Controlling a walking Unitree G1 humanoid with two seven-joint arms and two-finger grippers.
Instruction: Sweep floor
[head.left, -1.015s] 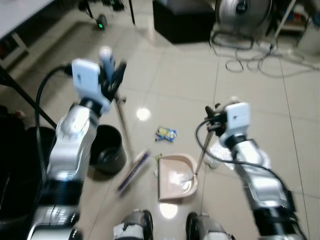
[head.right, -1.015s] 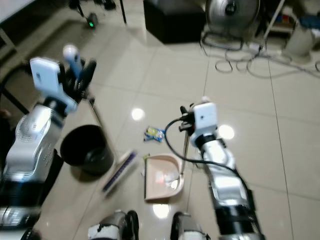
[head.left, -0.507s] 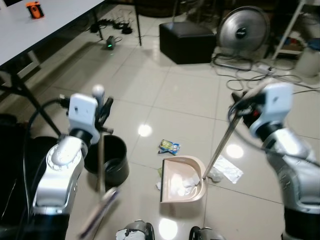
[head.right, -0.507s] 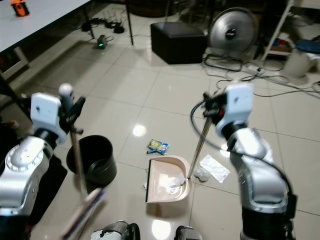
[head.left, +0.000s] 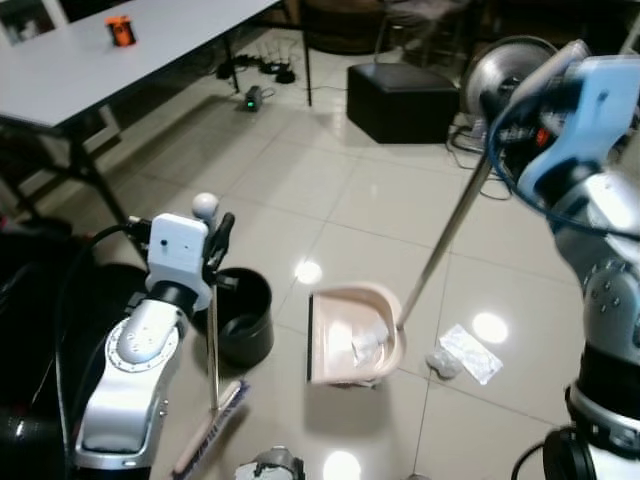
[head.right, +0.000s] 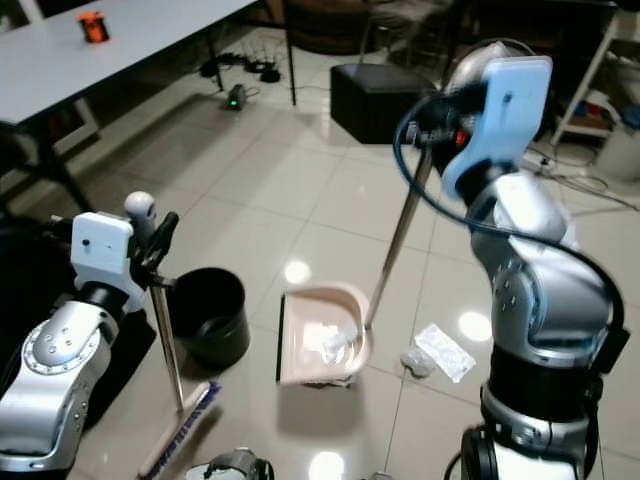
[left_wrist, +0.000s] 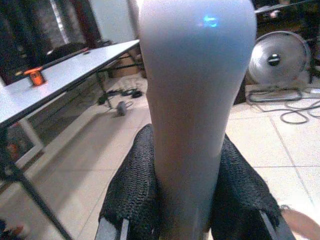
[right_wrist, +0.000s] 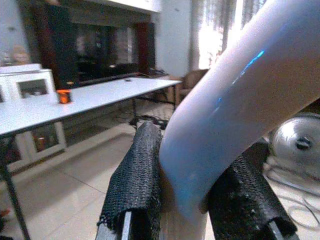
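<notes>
- Left claw (head.left: 215, 240) is clamped on the top end of the broom (head.left: 213, 380). In the left wrist view you can see the fingers (left_wrist: 132, 185) pressed tight against both sides of the pale handle.
- The broom stands pretty much upright, bristle head down on the tiled floor (head.left: 300, 170), right in front of the robot's left side.
- Just beside the broom handle sits a black bin (head.left: 240, 315), on the floor and open at the top.
- Right claw (head.right: 432, 120) is up high, gripping the top of the dustpan's long handle (head.left: 445, 235). The right wrist view shows the fingers (right_wrist: 137, 180) squeezed around the curved pale grip.
- The pink dustpan (head.left: 352, 335) hangs at the lower end of that handle, tilted, with some white crumpled scraps (head.left: 365, 345) sitting inside it. Can't really tell if its edge is touching the floor or just off it.
- On the floor near the dustpan, on its right: a crumpled white wad (head.left: 441, 363) and a flat clear wrapper (head.left: 470, 352) just beside it.
- Further back there's a grey desk (head.left: 130, 50) with a small orange object (head.left: 119, 30) on it, a black box (head.left: 405, 100) on the floor, and a round fan (head.left: 500, 70) next to it.
</notes>
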